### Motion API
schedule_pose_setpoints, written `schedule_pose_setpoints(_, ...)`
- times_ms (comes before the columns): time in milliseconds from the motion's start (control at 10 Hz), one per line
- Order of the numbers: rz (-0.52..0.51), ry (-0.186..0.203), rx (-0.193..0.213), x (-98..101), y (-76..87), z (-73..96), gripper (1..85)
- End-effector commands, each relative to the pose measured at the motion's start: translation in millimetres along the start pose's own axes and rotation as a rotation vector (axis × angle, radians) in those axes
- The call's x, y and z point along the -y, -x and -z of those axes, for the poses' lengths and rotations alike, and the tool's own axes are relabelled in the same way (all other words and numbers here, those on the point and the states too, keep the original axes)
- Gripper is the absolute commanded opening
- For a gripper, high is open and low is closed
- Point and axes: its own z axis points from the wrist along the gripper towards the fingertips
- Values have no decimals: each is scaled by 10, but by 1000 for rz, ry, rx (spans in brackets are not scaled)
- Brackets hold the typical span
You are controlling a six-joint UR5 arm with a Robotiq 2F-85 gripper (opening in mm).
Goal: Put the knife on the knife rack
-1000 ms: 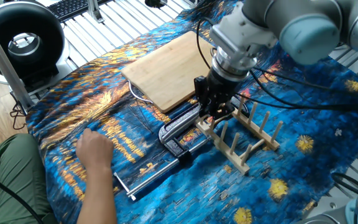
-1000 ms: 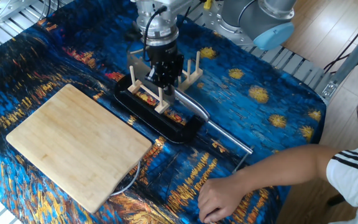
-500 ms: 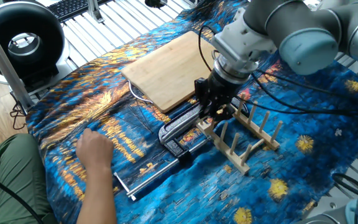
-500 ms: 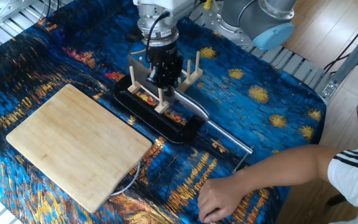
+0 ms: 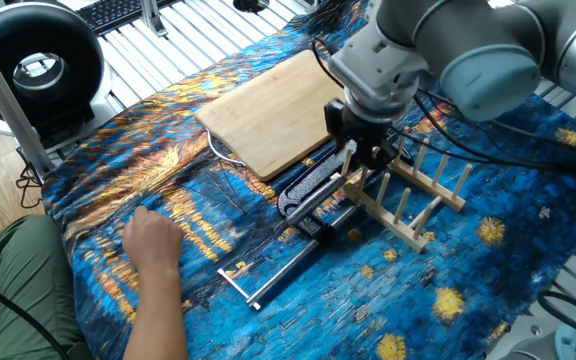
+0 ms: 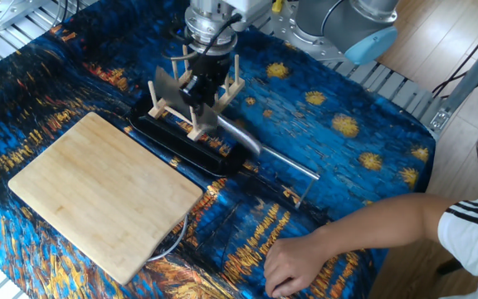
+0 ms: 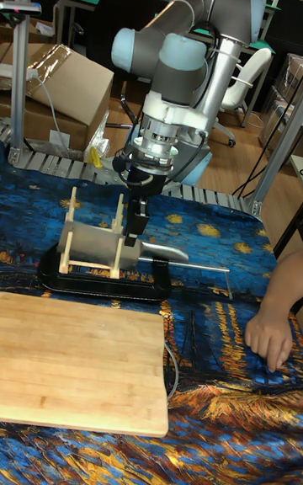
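Observation:
The knife (image 7: 94,247) stands on edge inside the knife rack (image 7: 71,214), its broad silver blade (image 6: 168,85) between the upright pegs. My gripper (image 7: 135,232) reaches straight down at the blade's right end, apparently shut on it. In the other fixed view the gripper (image 6: 196,90) sits among the pegs of the rack (image 6: 222,91). From the one fixed view the gripper (image 5: 356,165) is at the near end of the rack (image 5: 413,200), and the knife is partly hidden behind it.
A black clamp (image 5: 308,195) with a thin metal bar (image 6: 285,164) lies against the rack. The bamboo cutting board (image 5: 268,115) lies beside it. A person's hand (image 5: 153,240) rests on the blue cloth near the table edge.
The gripper, the rack and the black clamp have slid together across the cloth, away from the person's hand. The knife blade now shows upright between the pegs.

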Motion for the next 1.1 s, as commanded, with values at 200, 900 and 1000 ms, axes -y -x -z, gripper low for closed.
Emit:
schedule_pose_setpoints(200,14,8,-28,92,-160,135,557)
schedule_pose_setpoints(900,-28,32,-15,105,-341,201,530)
schedule_pose_setpoints(1000,-38,32,-12,109,-355,215,523)
